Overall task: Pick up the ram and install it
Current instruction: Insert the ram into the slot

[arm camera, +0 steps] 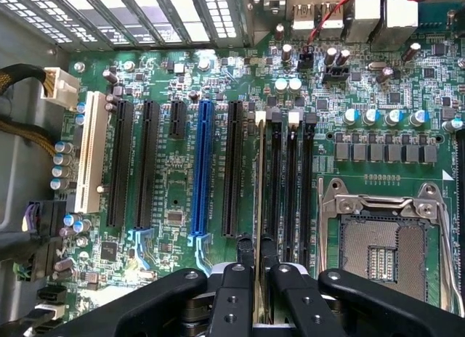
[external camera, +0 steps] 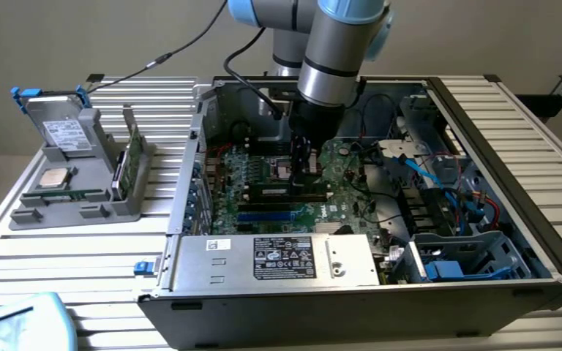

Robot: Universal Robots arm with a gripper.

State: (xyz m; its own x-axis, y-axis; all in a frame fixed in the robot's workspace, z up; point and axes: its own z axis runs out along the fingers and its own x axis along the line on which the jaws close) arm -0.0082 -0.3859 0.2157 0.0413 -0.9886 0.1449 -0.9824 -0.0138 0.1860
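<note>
Finding: your claw (arm camera: 258,256) is nearly closed, clamped on the ram (arm camera: 259,177). You hold the stick edge-on along the motherboard's (arm camera: 174,184) memory slots (arm camera: 292,184), near the CPU socket (arm camera: 385,242).

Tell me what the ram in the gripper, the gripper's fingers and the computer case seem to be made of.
The ram: likely fibreglass circuit board, seen edge-on as a thin pale strip.
Fingers of the gripper: matte black, plastic or coated metal; screw holes show.
The computer case: dark grey sheet metal, with folded edges.
</note>
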